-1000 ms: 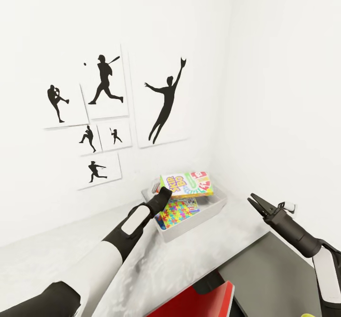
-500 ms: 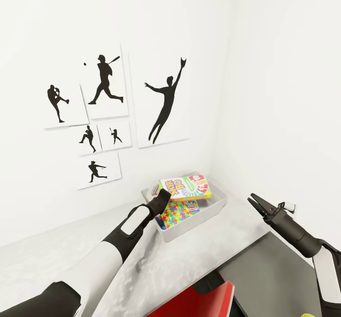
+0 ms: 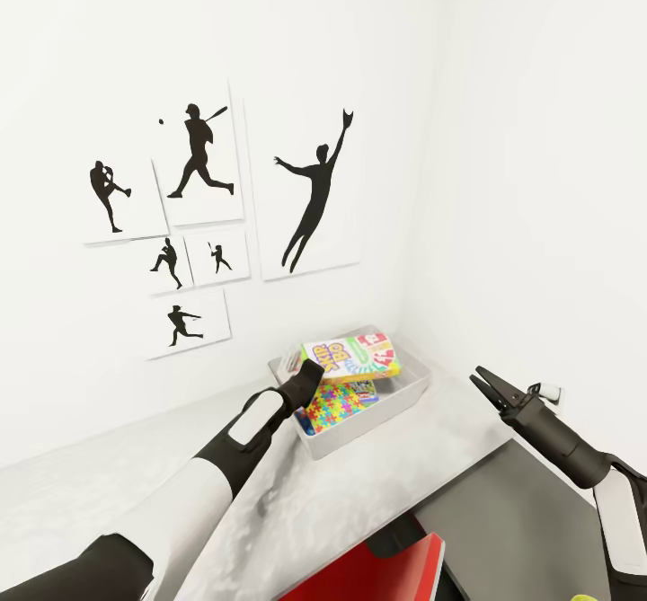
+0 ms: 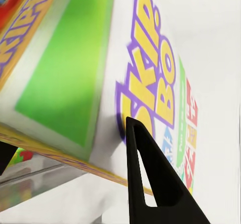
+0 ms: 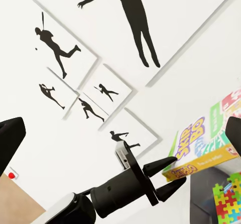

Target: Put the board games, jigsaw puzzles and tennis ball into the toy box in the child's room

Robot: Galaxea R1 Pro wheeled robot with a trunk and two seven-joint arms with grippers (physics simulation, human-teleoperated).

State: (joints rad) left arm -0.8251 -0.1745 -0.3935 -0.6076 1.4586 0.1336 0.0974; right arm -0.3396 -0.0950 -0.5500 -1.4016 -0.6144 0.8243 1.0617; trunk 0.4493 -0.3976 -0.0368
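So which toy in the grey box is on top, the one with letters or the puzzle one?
The Skip-Bo game box, with the big yellow letters, is on top. It leans over the colourful jigsaw puzzle, which lies lower down in the toy box.

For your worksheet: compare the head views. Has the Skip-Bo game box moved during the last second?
Yes. Against the toy box, which stays put, the Skip-Bo game box has shifted slightly left and settled lower over the jigsaw puzzle, beside the left tool.
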